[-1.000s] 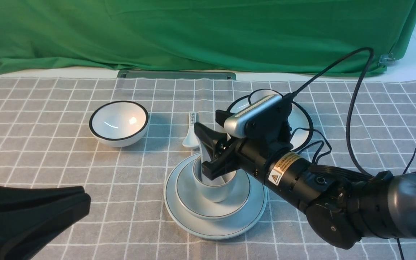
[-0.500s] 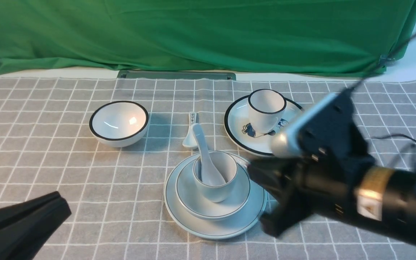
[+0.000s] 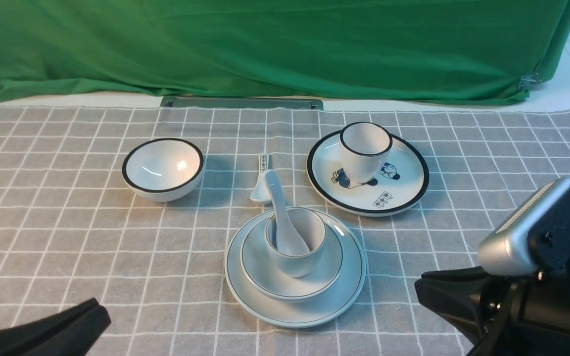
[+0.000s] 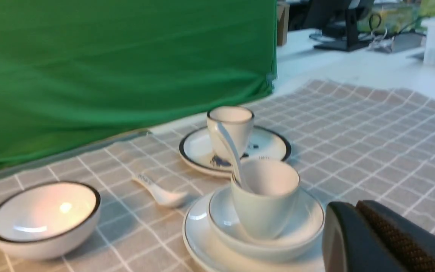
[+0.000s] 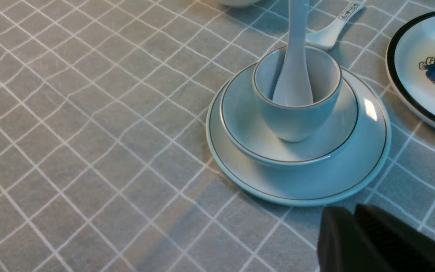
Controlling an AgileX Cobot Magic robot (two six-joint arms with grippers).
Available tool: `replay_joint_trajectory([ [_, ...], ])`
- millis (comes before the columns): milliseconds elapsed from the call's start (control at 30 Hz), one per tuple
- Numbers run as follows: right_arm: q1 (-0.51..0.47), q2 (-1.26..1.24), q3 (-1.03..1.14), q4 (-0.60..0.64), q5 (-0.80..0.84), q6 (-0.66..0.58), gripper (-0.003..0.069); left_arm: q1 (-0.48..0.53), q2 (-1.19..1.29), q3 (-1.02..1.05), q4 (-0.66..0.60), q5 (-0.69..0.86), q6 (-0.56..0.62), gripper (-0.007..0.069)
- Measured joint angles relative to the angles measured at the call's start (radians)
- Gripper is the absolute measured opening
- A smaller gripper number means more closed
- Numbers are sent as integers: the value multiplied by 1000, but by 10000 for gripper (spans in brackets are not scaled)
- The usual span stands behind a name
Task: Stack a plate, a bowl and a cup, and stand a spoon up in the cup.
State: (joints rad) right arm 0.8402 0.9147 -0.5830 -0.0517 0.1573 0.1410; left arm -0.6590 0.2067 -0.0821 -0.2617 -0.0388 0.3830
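Low on my right, at the near edge of the worktop: right gripper hangs over the grey checked cloth. Jaws together or as good as, nothing held. Tip points toward the stack, near the plate's edge but clear of it. Left gripper is low at the near left corner. Jaws closed, empty, well apart from the stack.

Stack sits centre-front, between the two grippers:
- pale blue-white plate flat on the cloth
- shallow bowl centred on the plate
- handleless cup upright in the bowl
- white soup spoon standing in the cup, bowl end down, handle leaning over the far-left rim, tilted away from me

Just behind the stack, a smaller spoon with dark handle marks lies on the cloth, close to the plate's far edge. Can't tell if they touch.

Far left: black-rimmed white bowl, upright, on its own. Far right: black-rimmed cartoon plate with a black-rimmed cup upright on it. Green drape runs along the back of the worktop.
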Motion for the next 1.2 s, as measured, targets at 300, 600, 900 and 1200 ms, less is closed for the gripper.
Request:
replay_joint_trajectory([
  [300,-99,-94,21,3,84,31,43,0,-1,8,0,39,0,10],
  [600,-512,-502,296,0,105,-141,17,0,-1,8,0,46,0,10],
  [900,-705,-836,572,0,45,-130,17,0,-1,8,0,46,0,10],
  [1200,-716,-913,589,-8,76,-131,19,0,-2,8,0,47,0,11],
])
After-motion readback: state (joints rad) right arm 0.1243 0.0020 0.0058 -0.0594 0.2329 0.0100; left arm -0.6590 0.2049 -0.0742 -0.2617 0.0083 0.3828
